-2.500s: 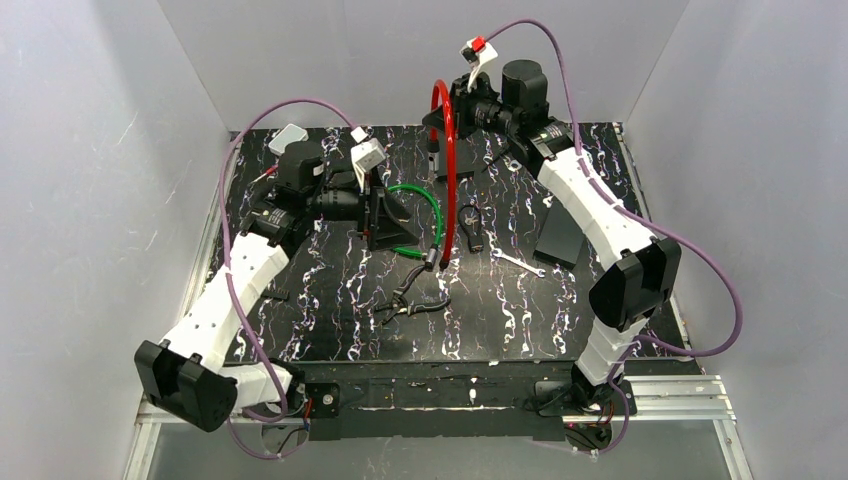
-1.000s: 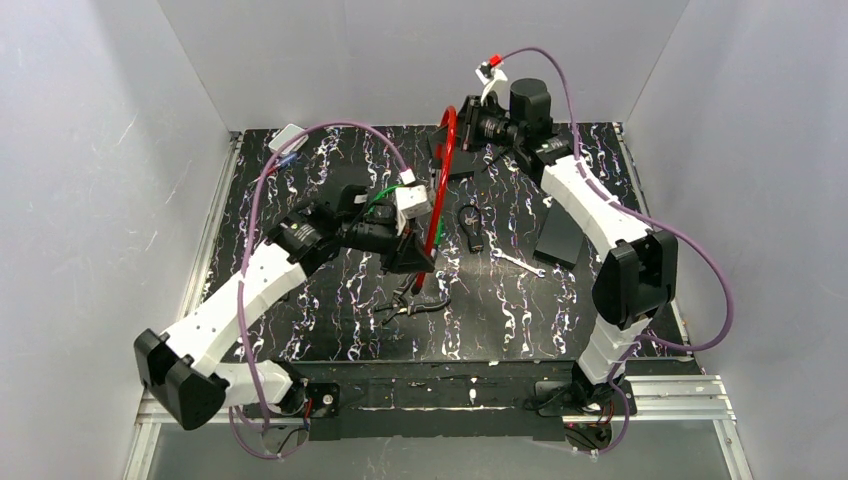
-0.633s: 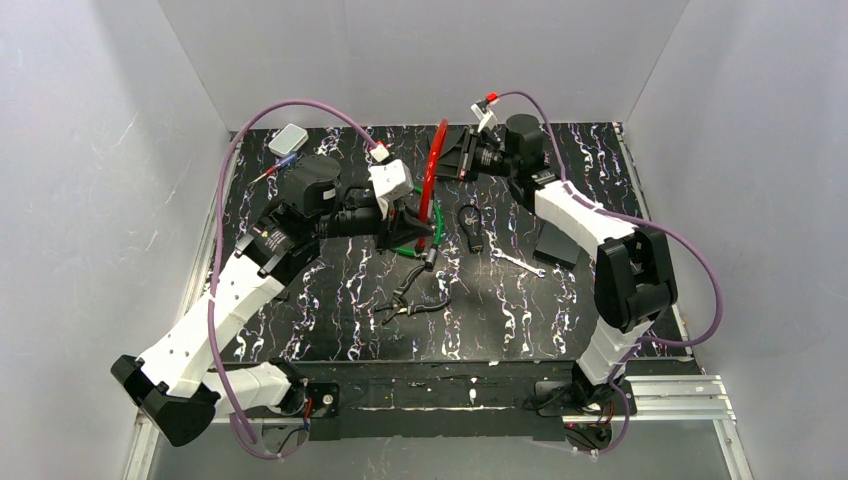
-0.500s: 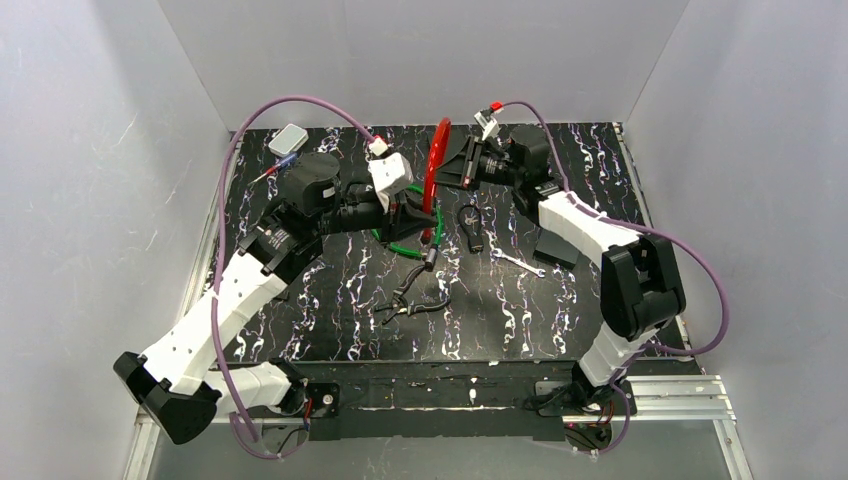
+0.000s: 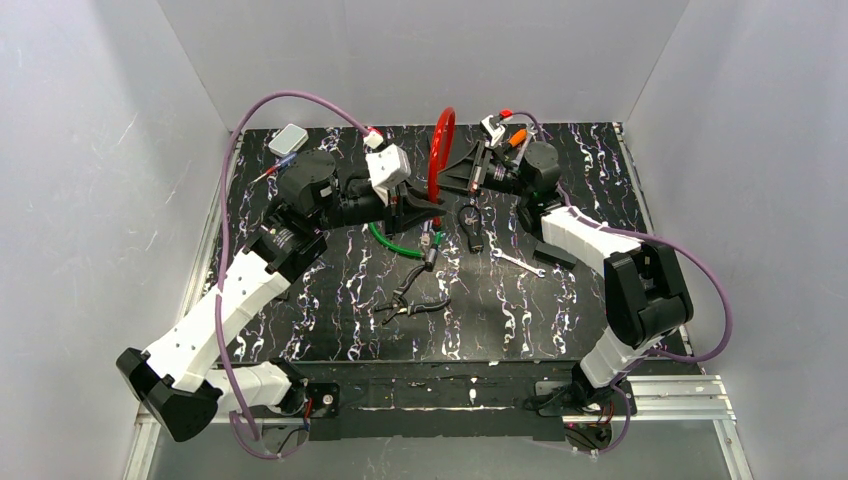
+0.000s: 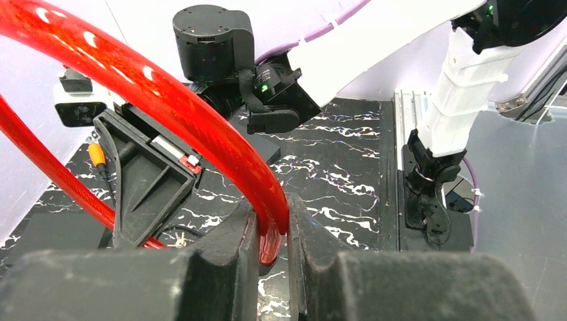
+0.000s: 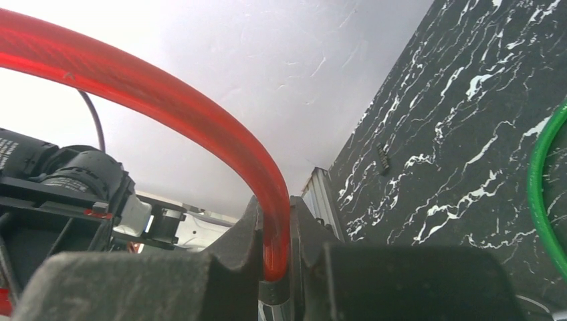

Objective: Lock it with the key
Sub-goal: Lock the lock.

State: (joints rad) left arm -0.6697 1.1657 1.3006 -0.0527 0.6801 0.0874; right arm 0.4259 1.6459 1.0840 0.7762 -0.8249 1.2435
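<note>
Nearest the arm bases, a pair of black pliers (image 5: 410, 300) lies on the black marbled table (image 5: 330, 325). A little farther and to the right lies a small silver wrench (image 5: 518, 262). Beyond the pliers a green cable (image 5: 398, 246) curves on the tabletop, below the left arm's wrist. Just right of it, under the two wrists, lies a small dark object with a loop (image 5: 470, 222). It appears to be a small lock, and it touches neither gripper.

The red cable lock (image 5: 441, 140) is lifted off the table at centre, standing as an upright loop between the two arms. The left gripper (image 5: 428, 203) reaches in from the left and pinches the loop's lower near part. In the left wrist view its fingers (image 6: 220, 267) are pressed tight against the red cable (image 6: 167, 100) on both sides. The right gripper (image 5: 452, 180) comes from the right and clamps the same loop slightly farther back. In the right wrist view its fingers (image 7: 234, 267) squeeze the red cable (image 7: 167, 100) between them. The two grippers sit just beside each other on the loop.

At the far left corner a small grey box (image 5: 291, 137) rests on the table.
</note>
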